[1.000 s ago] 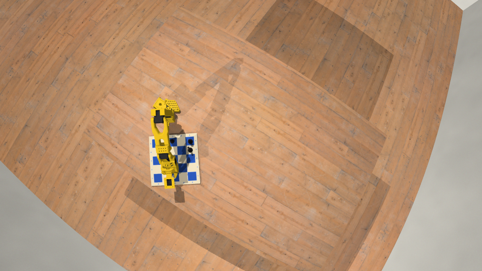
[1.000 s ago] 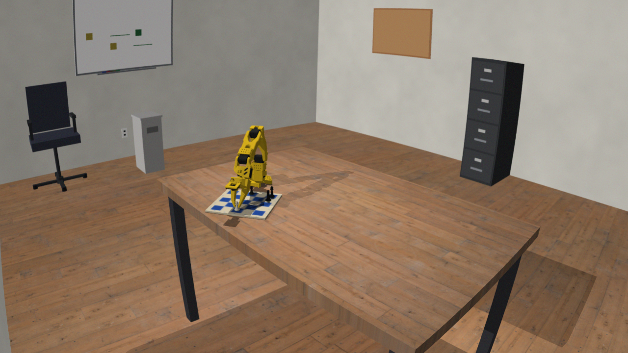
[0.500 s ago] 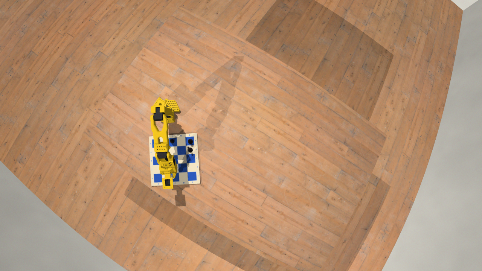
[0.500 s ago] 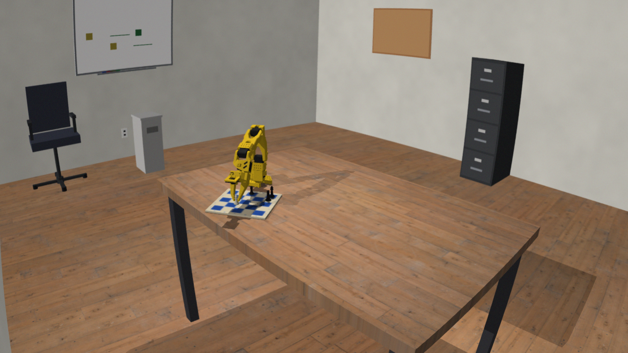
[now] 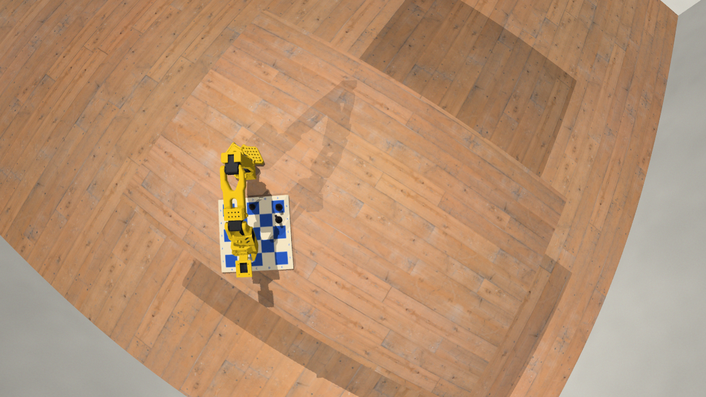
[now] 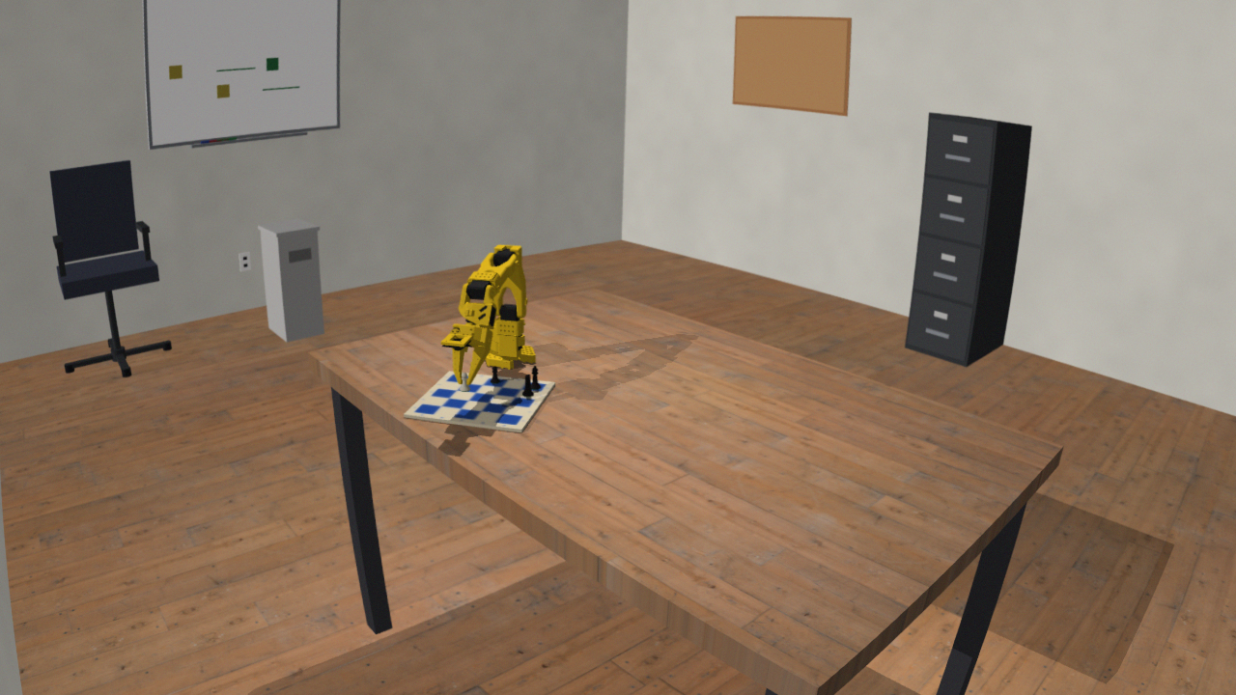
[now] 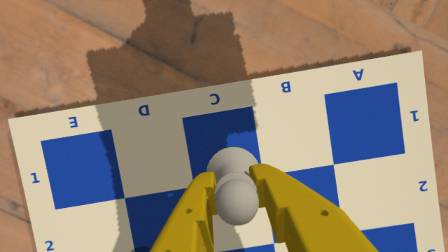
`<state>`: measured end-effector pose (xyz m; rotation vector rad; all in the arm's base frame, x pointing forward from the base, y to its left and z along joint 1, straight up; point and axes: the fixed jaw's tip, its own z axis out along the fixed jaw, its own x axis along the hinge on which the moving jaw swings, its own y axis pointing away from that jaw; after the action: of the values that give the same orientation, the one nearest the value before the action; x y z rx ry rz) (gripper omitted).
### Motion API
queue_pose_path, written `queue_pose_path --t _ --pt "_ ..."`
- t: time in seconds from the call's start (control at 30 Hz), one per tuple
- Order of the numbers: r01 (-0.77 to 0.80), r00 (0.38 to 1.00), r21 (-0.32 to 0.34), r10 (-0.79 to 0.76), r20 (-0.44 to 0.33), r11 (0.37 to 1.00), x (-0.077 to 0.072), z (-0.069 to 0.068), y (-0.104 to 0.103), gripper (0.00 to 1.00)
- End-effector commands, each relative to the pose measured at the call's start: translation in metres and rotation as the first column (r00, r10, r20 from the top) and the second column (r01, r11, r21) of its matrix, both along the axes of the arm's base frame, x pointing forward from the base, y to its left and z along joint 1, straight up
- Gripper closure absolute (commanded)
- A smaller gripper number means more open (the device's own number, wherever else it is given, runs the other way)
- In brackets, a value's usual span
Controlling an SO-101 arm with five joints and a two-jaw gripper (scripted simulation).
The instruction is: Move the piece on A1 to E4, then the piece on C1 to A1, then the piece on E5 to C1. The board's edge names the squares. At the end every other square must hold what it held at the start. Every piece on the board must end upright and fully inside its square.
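Observation:
My gripper (image 7: 232, 175) is shut on a white pawn (image 7: 235, 196), gripping it at the neck below its round head. It holds the pawn a little above the board (image 7: 245, 157), over the near part of the blue square C1 (image 7: 220, 136). The blue square A1 (image 7: 364, 122) is bare. In the overhead view the arm (image 5: 235, 217) reaches across the board (image 5: 256, 232) to its far row, and the pawn is hidden under it. A black piece (image 5: 278, 206) stands on E5 and another (image 5: 277, 218) on E4. In the side view the gripper (image 6: 463, 373) hangs over the board's left part.
A third black piece (image 5: 252, 205) stands in the row nearest the arm's base. E1 (image 7: 80, 168) is bare. The board lies close to the table's left edge (image 6: 379, 414). The arm's base (image 5: 244, 157) stands just behind the board.

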<state>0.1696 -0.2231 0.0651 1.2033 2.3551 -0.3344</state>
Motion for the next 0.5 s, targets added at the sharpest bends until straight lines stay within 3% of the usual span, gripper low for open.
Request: queue_pose_path --t 0.0,0.33,0.47 --pt "0.001 1.000 -0.015 -0.001 0.007 1.000 -0.001 0.007 -0.002 1.00" --pt "0.004 1.000 -0.015 -0.004 0.007 1.000 -0.002 0.009 -0.003 1.00" --pt "0.057 0.998 -0.015 -0.057 0.007 0.998 -0.014 0.009 -0.012 1.00"
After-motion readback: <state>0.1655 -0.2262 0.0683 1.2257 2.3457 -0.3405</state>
